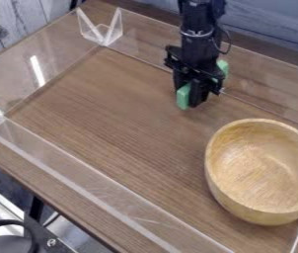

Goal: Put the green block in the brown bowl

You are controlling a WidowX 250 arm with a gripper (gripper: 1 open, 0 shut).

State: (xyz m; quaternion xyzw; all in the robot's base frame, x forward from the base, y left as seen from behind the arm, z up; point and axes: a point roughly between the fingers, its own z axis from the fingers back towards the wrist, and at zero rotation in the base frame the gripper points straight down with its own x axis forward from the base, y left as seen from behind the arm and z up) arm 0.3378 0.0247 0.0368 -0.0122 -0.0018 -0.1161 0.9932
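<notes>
The green block (186,96) shows as a small bright green bar between the black fingers of my gripper (195,95), which points straight down and is shut on it. The block sits low, at or just above the wooden tabletop; contact with the table cannot be told. The brown bowl (262,169) is a wide, shallow, light wooden bowl at the lower right, empty, a short way to the right of and nearer than the gripper.
A clear acrylic wall (59,164) borders the wooden tabletop (99,109) along the left and front edges. A clear V-shaped acrylic piece (102,28) stands at the back left corner. The table's near edge drops off at the lower left.
</notes>
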